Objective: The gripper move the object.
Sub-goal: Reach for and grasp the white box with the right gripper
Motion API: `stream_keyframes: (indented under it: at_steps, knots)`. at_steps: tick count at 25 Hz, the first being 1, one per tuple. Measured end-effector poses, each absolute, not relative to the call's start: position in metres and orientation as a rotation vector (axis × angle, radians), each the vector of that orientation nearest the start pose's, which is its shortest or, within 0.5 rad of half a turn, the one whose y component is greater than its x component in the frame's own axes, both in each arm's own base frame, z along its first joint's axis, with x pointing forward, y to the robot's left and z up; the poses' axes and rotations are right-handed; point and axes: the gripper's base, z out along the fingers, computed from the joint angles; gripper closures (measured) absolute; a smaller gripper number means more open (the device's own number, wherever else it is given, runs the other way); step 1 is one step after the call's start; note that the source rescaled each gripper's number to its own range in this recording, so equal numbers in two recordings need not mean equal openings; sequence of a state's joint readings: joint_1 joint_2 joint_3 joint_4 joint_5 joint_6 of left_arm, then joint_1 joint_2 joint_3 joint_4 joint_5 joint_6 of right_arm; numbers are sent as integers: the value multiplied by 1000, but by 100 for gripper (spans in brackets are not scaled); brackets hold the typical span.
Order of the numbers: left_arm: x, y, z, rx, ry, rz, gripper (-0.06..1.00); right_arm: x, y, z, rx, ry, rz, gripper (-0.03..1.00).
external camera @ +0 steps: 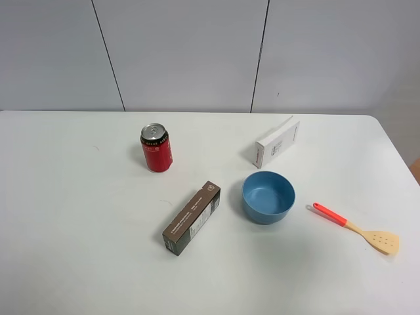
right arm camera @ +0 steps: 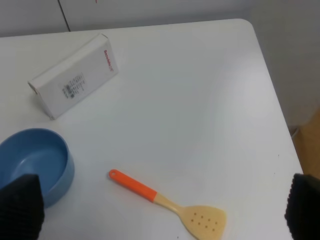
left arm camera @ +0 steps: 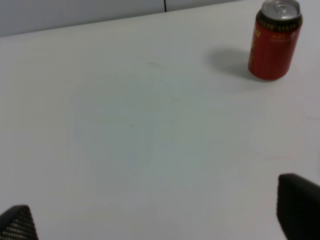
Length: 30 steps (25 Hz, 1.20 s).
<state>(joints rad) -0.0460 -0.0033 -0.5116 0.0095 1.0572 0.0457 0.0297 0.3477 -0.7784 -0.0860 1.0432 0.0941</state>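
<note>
The long white carton [external camera: 277, 143] with small grey print lies on the white table at the back, right of the middle. It also shows in the right wrist view [right arm camera: 74, 82], with red lettering near one end. Neither arm shows in the exterior high view. My right gripper [right arm camera: 160, 212] is open and empty, its black fingertips [right arm camera: 20, 206] wide apart above the table, well short of the carton. My left gripper [left arm camera: 160, 220] is open and empty, its fingertips [left arm camera: 299, 205] wide apart over bare table.
A dark brown carton [external camera: 191, 217] lies near the middle. A blue bowl [external camera: 268, 197] [right arm camera: 30, 160] sits just in front of the white carton. A spatula with an orange handle [external camera: 356, 228] [right arm camera: 167, 199] lies at the right. A red can [external camera: 156, 147] [left arm camera: 274, 41] stands at the back left.
</note>
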Motion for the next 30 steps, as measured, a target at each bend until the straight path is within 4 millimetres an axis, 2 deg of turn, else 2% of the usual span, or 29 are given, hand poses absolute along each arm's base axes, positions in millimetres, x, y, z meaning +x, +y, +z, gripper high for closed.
stream_keyframes:
  at_steps: [8, 12, 15, 18, 23, 30]
  knots:
    - [-7, 1, 281, 92, 2023, 11, -6, 98, -4, 394, 59, 2192, -38, 1]
    - [-7, 1, 281, 92, 2023, 11, -6, 134, -3, 399, 63, 2231, -37, 2]
    - [-7, 1, 281, 92, 2023, 11, -6, 158, -2, 394, 49, 2289, -45, 4]
    - [-7, 1, 281, 92, 2023, 11, -6, 185, -1, 378, 3, 2376, -68, 6]
    - [-7, 1, 281, 92, 2023, 9, -6, 215, 0, 361, -25, 2408, -73, 7]
    - [-7, 1, 281, 92, 2023, 9, -6, 254, 9, 331, 49, 2476, 58, 9]
